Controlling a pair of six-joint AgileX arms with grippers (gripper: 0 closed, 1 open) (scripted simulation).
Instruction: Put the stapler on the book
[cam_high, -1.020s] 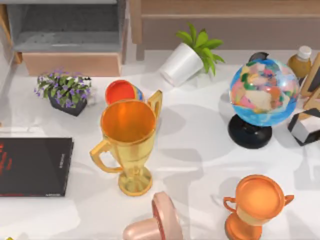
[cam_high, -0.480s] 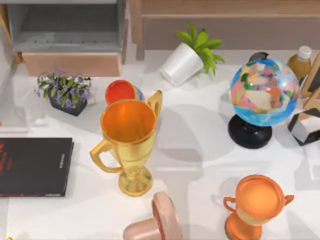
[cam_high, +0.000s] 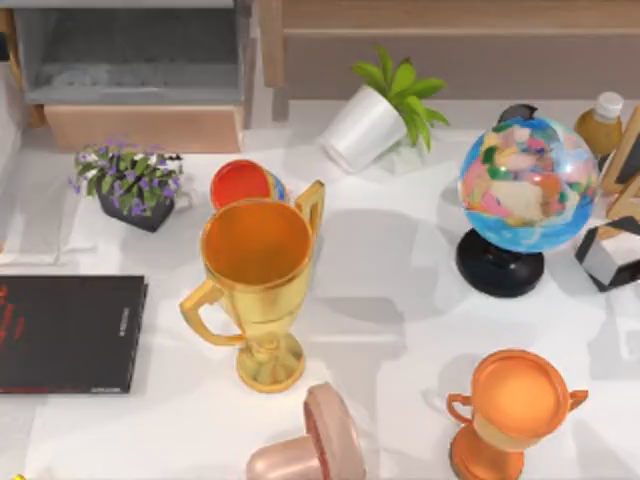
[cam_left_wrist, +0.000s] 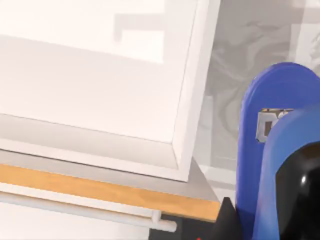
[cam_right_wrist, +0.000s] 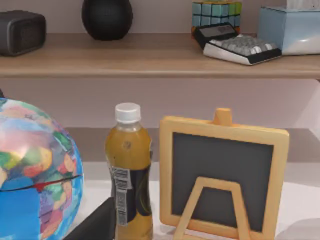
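Blue stapler (cam_left_wrist: 272, 165) rides close against the left wrist camera; black book (cam_high: 68, 332) lies flat at the top view's left edge.

In the left wrist view the stapler stands tall at the right of the frame, its pale grey patch near the upper end, with a glossy black part set in its lower right; whether the jaws clamp it cannot be told. A white rimmed panel fills much of the rest. On the table, right of the book, stands a gold trophy (cam_high: 255, 290), then a globe (cam_high: 527, 185) at the right. The right wrist view faces a juice bottle (cam_right_wrist: 128, 175) and small easel chalkboard (cam_right_wrist: 222, 175).
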